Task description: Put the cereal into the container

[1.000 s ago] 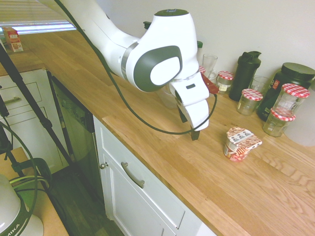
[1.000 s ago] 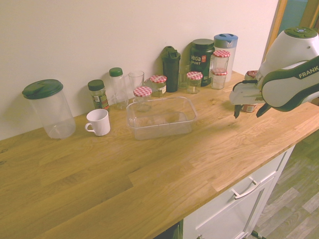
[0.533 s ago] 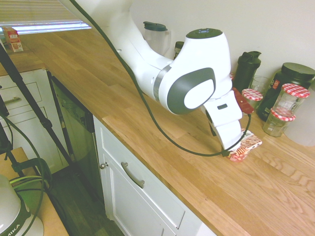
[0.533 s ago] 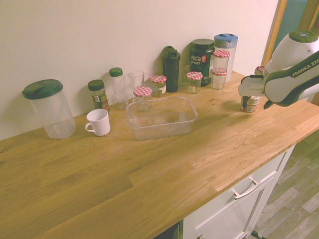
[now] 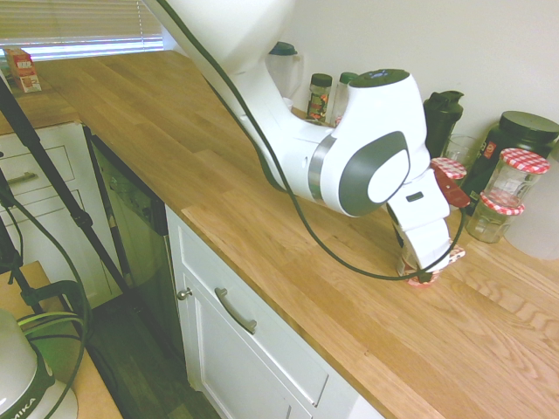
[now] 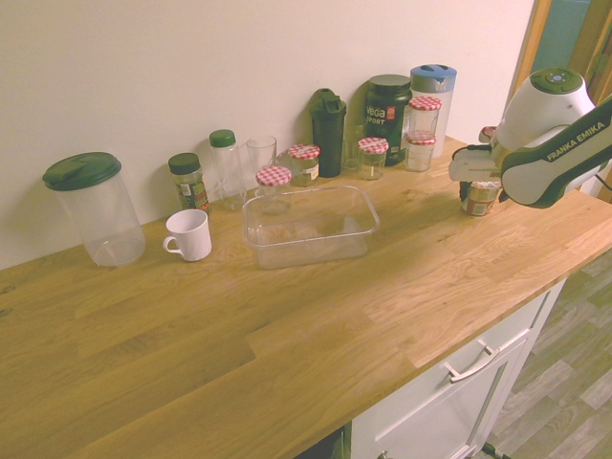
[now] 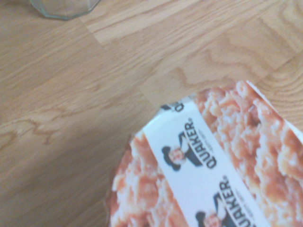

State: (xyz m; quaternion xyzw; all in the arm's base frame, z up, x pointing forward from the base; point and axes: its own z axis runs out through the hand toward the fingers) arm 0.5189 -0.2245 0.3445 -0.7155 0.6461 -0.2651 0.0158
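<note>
Cereal cup (image 6: 479,199) upright on surface (image 6: 287,354), my end effector (image 5: 423,268) down around it, fingers open. Likely light, stiffish walls, lid easily dented: best squeeze sides below rim, gently. Clear container (image 6: 311,239) open-topped, cereal not in it, well apart.

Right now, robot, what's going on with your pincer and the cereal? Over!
Pincer open around the cereal cup, grip not confirmed. Cup on the counter, outside the clear tub. Nothing seen blocking between them. Over.
</note>
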